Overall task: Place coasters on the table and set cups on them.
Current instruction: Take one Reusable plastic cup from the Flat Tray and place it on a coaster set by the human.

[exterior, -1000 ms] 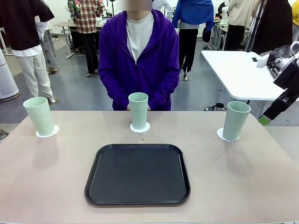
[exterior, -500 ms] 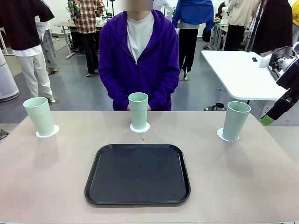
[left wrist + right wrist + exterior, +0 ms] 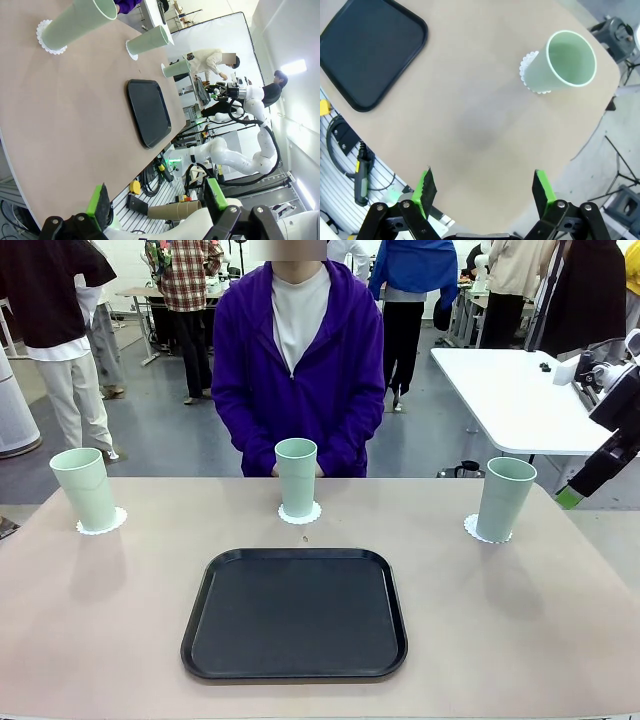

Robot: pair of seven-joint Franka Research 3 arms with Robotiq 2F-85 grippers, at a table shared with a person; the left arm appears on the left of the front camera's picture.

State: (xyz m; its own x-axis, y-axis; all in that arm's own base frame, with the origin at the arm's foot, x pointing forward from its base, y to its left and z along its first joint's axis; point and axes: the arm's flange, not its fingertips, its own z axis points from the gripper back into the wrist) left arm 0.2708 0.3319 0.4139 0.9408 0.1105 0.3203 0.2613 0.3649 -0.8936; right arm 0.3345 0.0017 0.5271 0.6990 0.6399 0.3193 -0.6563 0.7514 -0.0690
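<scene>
Both pairs of green-padded fingers stand spread wide with nothing between them: the left gripper [image 3: 156, 202] hangs off the table's left side, looking along the surface, and the right gripper [image 3: 484, 187] hovers high over the near right part of the table [image 3: 110, 620], its pads well apart above bare beige top. From the front, the right gripper [image 3: 585, 480] is a dark shape with a green tip beyond the table's right edge, clear of everything on it. Three mint-green cups stand upright, each on its own scalloped white coaster, in a row along the far edge. The left cup [image 3: 84, 488] sits near the far left corner on its coaster [image 3: 101, 521]; the middle cup [image 3: 296, 476] sits at the middle of the far edge on its coaster [image 3: 299, 514], right in front of a person in a purple hooded jacket [image 3: 298, 370] who stands at that side; the right cup [image 3: 505, 498] sits near the far right corner on its coaster [image 3: 482, 531], and the right wrist view looks down into its empty mouth. A black tray [image 3: 295, 612] with rounded corners lies flat in the middle of the table, nearer the robot's edge, with nothing on it. Beyond the right corner a white table [image 3: 510, 400] stands apart.
</scene>
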